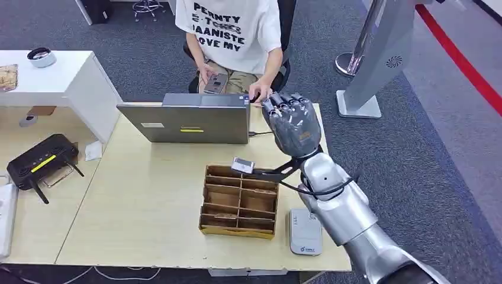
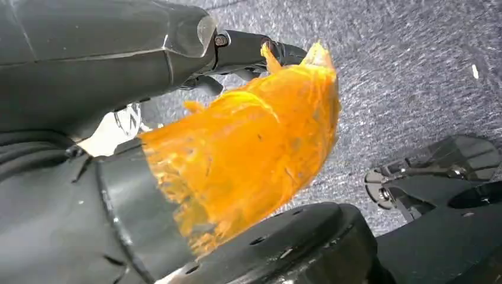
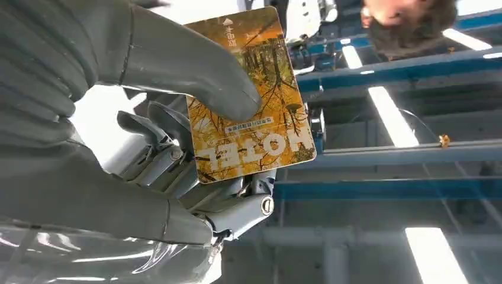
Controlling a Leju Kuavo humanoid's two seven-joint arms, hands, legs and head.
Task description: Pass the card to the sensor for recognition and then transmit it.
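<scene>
From the head view, one silver right arm rises over a pale wood-grain desk (image 1: 148, 201), its right hand (image 1: 294, 123) lifted with the back of the hand toward the camera and the dark fingers curled in. On the desk stand one brown cardboard divider box (image 1: 239, 202) of several compartments, one flat white card sensor (image 1: 305, 232) just beside the box's right side, and one grey open laptop (image 1: 184, 121) at the far edge. A small white-and-grey object (image 1: 243, 165) juts from the right wrist on a black bracket. One black remote controller with stub antennas lies on the left part. A person in a white printed T-shirt (image 1: 234, 29) sits behind the laptop, one hand holding a phone (image 1: 215, 83).

In the left wrist view, the left hand (image 2: 148, 65) is a smooth dark shell beside a translucent orange, crinkled film (image 2: 248, 148) over grey speckled carpet (image 2: 414, 71); whether its fingers hold anything cannot be told.

In the right wrist view, the glossy rectangular hotel card (image 3: 251, 97), printed with yellow autumn trees and the word HOTEL, is pinched between the thick grey thumb and the darker fingers (image 3: 177, 160) behind it, held up against ceiling lights.
</scene>
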